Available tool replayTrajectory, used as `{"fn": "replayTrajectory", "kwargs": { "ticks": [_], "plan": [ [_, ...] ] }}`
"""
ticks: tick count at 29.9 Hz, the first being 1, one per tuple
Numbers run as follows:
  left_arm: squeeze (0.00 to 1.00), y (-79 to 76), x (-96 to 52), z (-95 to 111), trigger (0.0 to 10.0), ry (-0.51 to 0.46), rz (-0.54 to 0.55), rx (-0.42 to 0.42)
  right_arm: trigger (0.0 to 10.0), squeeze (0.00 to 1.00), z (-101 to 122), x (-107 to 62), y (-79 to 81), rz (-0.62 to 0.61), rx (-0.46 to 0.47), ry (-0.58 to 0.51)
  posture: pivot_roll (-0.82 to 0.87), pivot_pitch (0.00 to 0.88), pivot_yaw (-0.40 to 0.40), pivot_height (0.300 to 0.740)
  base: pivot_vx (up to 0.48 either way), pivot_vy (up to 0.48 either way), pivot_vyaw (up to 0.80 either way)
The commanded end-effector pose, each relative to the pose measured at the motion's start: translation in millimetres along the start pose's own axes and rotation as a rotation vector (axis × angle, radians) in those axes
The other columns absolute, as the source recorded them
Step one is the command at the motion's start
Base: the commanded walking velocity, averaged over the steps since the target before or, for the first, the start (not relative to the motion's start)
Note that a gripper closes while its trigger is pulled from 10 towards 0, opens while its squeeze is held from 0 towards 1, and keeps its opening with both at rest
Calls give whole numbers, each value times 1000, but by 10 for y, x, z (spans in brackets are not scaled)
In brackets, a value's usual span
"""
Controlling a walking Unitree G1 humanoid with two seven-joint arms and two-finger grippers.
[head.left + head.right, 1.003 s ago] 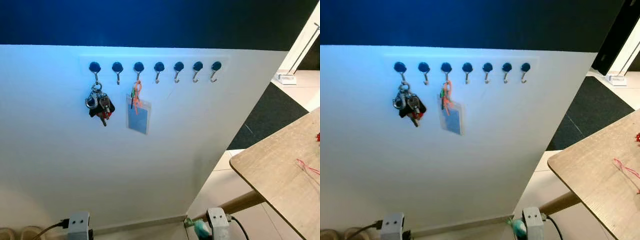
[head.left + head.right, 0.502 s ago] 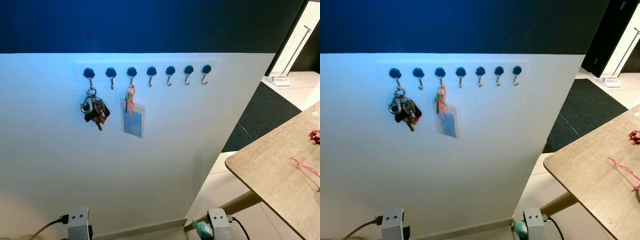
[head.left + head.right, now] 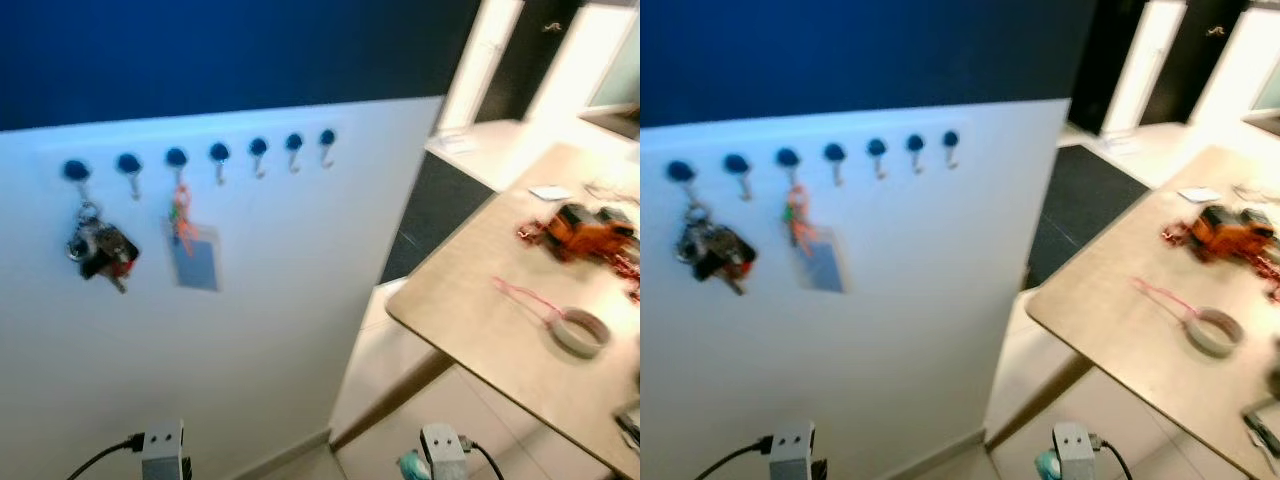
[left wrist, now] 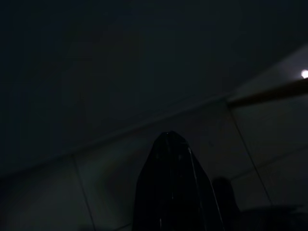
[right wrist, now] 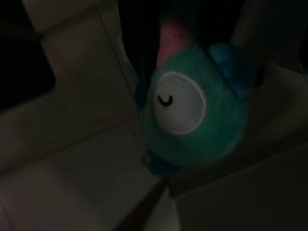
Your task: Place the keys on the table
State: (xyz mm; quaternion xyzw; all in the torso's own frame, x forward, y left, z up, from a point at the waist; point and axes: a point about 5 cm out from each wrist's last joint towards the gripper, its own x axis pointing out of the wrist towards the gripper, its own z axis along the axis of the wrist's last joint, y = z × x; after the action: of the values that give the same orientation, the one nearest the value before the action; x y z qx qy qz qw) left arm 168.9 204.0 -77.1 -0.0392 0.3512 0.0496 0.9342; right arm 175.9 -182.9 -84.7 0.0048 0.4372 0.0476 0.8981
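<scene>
A bunch of keys (image 3: 98, 247) hangs from the first hook at the robot's left in a row of seven dark-capped hooks (image 3: 218, 153) on a white wall panel (image 3: 250, 330), sitting at about 9 o'clock in the left eye view. Two hooks along, an orange-tied card holder (image 3: 192, 258) hangs just beside the keys without touching them. The wooden table (image 3: 470, 330) lies well apart from the keys, toward 3 o'clock, its rounded corner pointing at the panel. On it rest a roll of tape (image 3: 580, 331) with a thin red cord (image 3: 520, 297) trailing from it, an orange and red tangle of small things (image 3: 585, 232) farther back, and a pale slip of paper (image 3: 550, 192). The head views are blurred. Both arms hang low, their wrists showing at 6 o'clock. The left gripper (image 4: 173, 192) appears in its very dark wrist view as one black shape over a tiled floor (image 4: 96, 187), and whether its fingers are parted or closed cannot be told. The right gripper (image 5: 159, 57) is clenched around a teal plush toy (image 5: 192, 108) with a white sleepy eye patch and a pink tip, a bit of which also peeks out beside the right wrist in the left eye view. A dark mat (image 3: 1080, 195) lies on the floor beyond the panel.
</scene>
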Motion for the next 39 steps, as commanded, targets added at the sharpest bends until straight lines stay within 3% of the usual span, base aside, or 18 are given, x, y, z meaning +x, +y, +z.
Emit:
{"fn": "replayTrajectory", "kwargs": {
  "ticks": [1, 21, 39],
  "plan": [
    [0, -16, -5, -27, 10000, 13, -15, 9, 10000, 0, -16, -8, -17, -5, -9, 1, 46, 14, -47, 740, 0, 0, -800],
    [0, -1, -39, -118, 10000, 42, -11, 4, 10000, 0, 31, 12, 46, 30, -55, -13, 53, 25, -50, 740, 0, 0, -800],
    [0, 5, -37, -81, 10000, 9, -30, -1, 10000, 0, 35, 15, 58, 37, -73, -10, 53, 22, -52, 740, 0, 0, -800]
  ]
}}
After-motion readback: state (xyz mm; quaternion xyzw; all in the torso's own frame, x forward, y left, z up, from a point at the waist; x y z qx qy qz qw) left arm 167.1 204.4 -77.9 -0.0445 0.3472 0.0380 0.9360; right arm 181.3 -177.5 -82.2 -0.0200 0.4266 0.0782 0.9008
